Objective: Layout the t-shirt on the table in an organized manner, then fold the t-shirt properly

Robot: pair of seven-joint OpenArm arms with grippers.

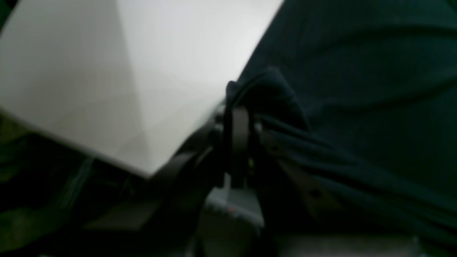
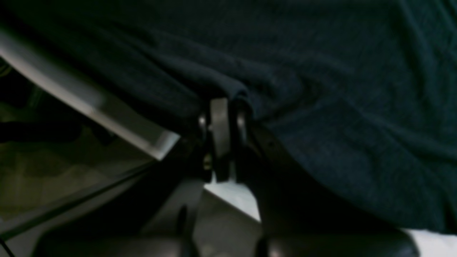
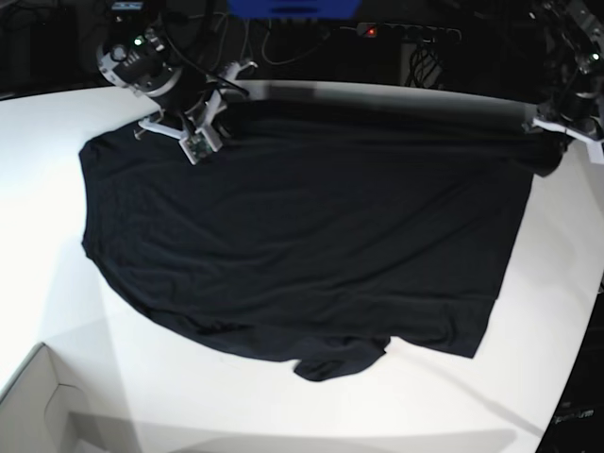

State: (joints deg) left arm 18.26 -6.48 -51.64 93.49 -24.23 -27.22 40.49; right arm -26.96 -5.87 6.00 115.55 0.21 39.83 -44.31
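Nearest the camera in the base view sits a white box corner (image 3: 33,406), down at the lower left, well apart from the t-shirt (image 3: 302,236). Just beyond it the table (image 3: 189,396) runs bare and white up to the shirt's near edge, where a small rumpled flap of black fabric pokes out toward us.

And there is the t-shirt itself, spread wide across the middle of the table, mostly flat, with soft wrinkles running across it. Its near edge slants, its far edge runs taut and almost straight along the table's back side.

At that far edge, both arms are on the cloth. On the shirt's far edge, well in from the corner at the view's left, the right gripper (image 3: 215,121) is clamped on a pinch of black fabric; the right wrist view confirms it, jaws closed tight (image 2: 228,103) with a fold of the t-shirt (image 2: 339,89) bunched over the tips and the table's edge (image 2: 71,96) just beside.

On the shirt's far right corner, the left gripper (image 3: 549,149) holds the fabric too. The left wrist view shows its jaws pressed together (image 1: 242,107) on a little hump of the t-shirt (image 1: 357,71), with bare white table (image 1: 125,71) right alongside.

Behind the shirt, past the table, everything is dark, cables and a blue shape (image 3: 293,8).
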